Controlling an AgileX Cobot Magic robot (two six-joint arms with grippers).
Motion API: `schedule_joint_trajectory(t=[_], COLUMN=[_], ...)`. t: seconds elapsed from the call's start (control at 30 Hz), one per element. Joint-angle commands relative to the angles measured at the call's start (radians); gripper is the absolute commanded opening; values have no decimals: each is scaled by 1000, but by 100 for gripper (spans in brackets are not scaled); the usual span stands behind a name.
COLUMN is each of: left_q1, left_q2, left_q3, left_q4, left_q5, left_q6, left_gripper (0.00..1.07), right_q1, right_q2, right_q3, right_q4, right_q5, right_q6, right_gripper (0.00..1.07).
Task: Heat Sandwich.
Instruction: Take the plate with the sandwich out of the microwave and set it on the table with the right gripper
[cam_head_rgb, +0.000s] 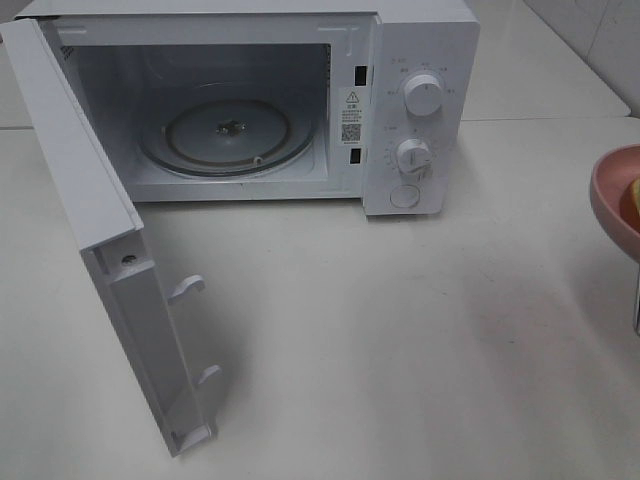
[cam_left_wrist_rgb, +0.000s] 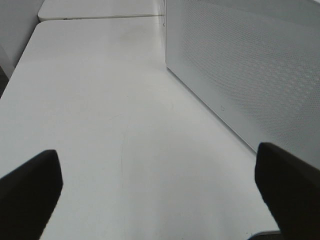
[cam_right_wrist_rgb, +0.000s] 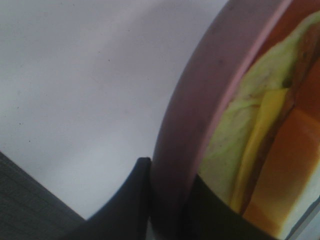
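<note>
One white table (cam_head_rgb: 400, 350) — microwave (cam_head_rgb: 250, 100) door open.

Matte white tabletop (cam_head_rgb: 400, 350), faint scuffs and hairline curved marks on it, a seam running across behind where a second white slab abuts. White box-shaped microwave oven (cam_head_rgb: 420, 110) stands at the back, its door (cam_head_rgb: 110, 250) swung wide open. Light-coloured tiled wall (cam_head_rgb: 600, 30) at far right corner. Soft, even overhead light; pale shadows.
</note>
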Motion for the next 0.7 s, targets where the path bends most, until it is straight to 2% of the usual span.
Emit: schedule_joint_trajectory(t=[0.03,0.47,0.7], left_q1=[-5,-5,-5], left_q2=[-21,-21,-21], left_q3=[2,2,2], left_q4=[-2,-2,-2], left_q5=[-9,-9,-9], left_q6=[-3,-3,-3], left_gripper=[101,101,101], right_q1=[-5,-5,-5], right_q2=[25,193,321], right_q3=[-7,-18,-95], right_q4=[-64,-82,-86], right_q5=[23,42,84], right_q6=[110,407,570], right_gripper=[5,5,6])
